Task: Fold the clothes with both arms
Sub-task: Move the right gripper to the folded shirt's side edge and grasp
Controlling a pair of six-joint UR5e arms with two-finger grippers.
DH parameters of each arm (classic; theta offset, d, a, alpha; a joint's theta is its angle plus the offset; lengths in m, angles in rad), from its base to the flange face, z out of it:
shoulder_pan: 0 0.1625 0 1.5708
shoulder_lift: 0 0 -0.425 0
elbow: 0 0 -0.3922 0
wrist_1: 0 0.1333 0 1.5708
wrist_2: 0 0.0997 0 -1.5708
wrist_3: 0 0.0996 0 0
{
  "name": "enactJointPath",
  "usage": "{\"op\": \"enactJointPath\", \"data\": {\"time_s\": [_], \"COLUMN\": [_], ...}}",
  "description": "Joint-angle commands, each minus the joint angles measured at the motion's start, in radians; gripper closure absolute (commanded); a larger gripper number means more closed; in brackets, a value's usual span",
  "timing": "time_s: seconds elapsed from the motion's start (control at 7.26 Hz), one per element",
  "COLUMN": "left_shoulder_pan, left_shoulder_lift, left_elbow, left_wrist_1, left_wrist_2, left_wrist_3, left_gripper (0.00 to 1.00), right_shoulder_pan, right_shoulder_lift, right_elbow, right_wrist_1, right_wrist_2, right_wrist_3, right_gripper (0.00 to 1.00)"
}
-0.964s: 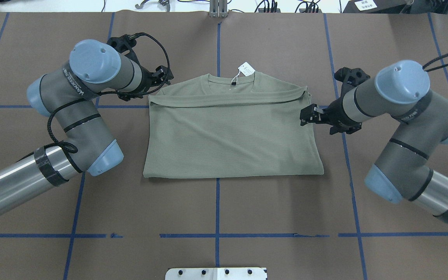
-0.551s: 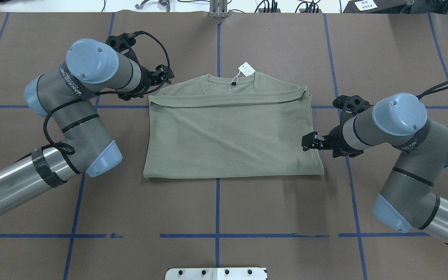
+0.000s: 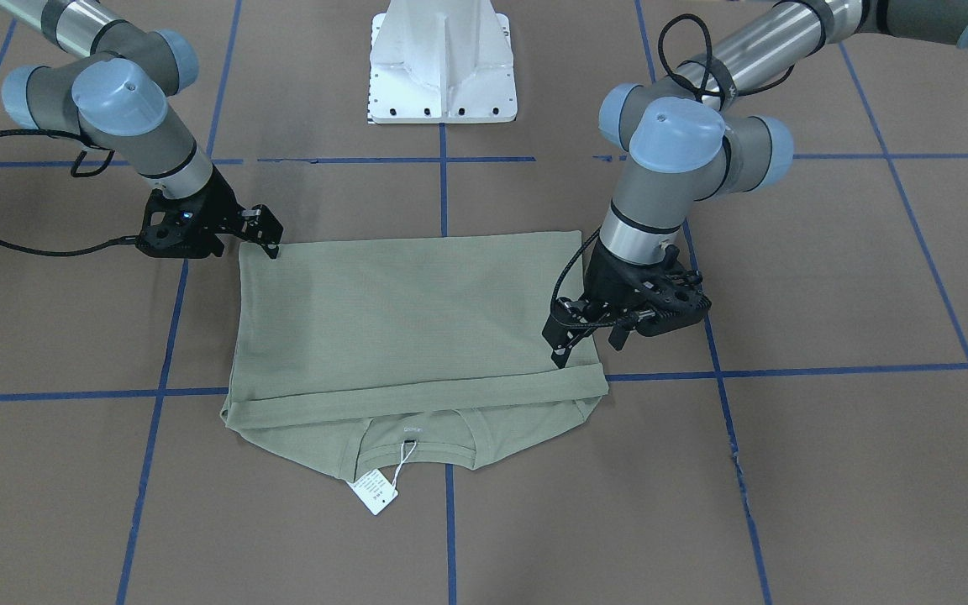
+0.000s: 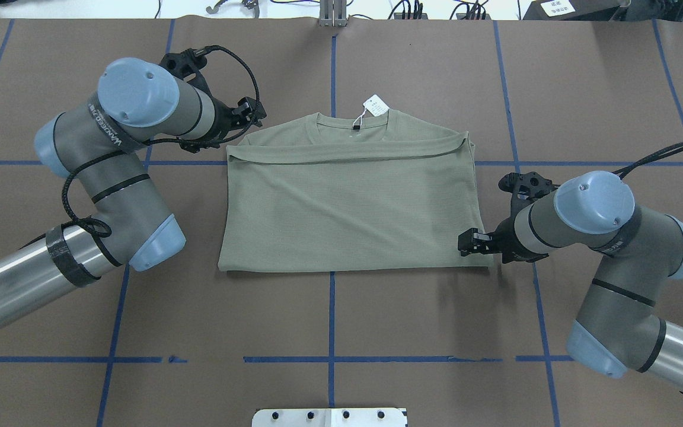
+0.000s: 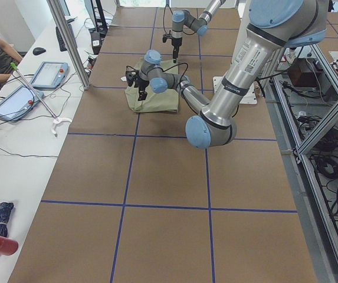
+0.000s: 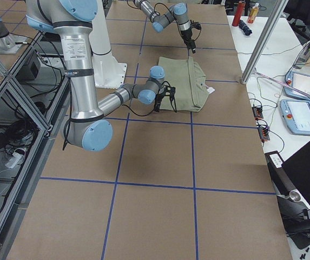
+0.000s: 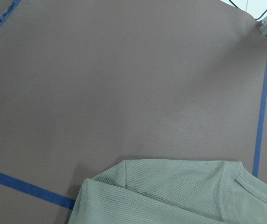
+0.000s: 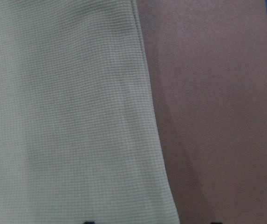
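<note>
Regrasp, I judge: right gripper (image 4: 469,243) and left gripper (image 3: 589,344), both open and empty, must next pinch shirt (image 4: 347,207) corners.

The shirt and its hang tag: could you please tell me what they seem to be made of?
The shirt looks like soft knit fabric, matte sage green: the right wrist view shows a fine waffle-like grid. Which fibre, I cannot tell. The tag looks like thin white paper or card, flat and printed, on a fine string.
</note>
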Motion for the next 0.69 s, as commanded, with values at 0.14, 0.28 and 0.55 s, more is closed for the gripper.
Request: {"op": "enactJointPath", "data": {"time_s": [0.14,0.28,0.55], "left_shoulder_pan": [0.0,0.001,0.002], "left_shoulder_lift": [0.001,0.004,0.008], "left_elbow": [-0.001,-0.001,0.001], "left_wrist_1": [0.0,0.0,0.0], "left_wrist_2": [0.0,0.0,0.002], "left_wrist_3": [0.001,0.001,0.002], "left_gripper": [0.0,0.0,0.0], "right_shoulder_pan": [-0.005,-0.005,-0.004], "right_shoulder_lift": [0.005,0.005,0.005], "right_elbow": [-0.013,-0.015,-0.013], "right_wrist_1": [-0.001,-0.001,0.002], "right_wrist_2": [0.0,0.0,0.002], "right_wrist_3": [-0.009,-0.013,-0.016], "right_gripper": [0.36,0.53,1.0]}}
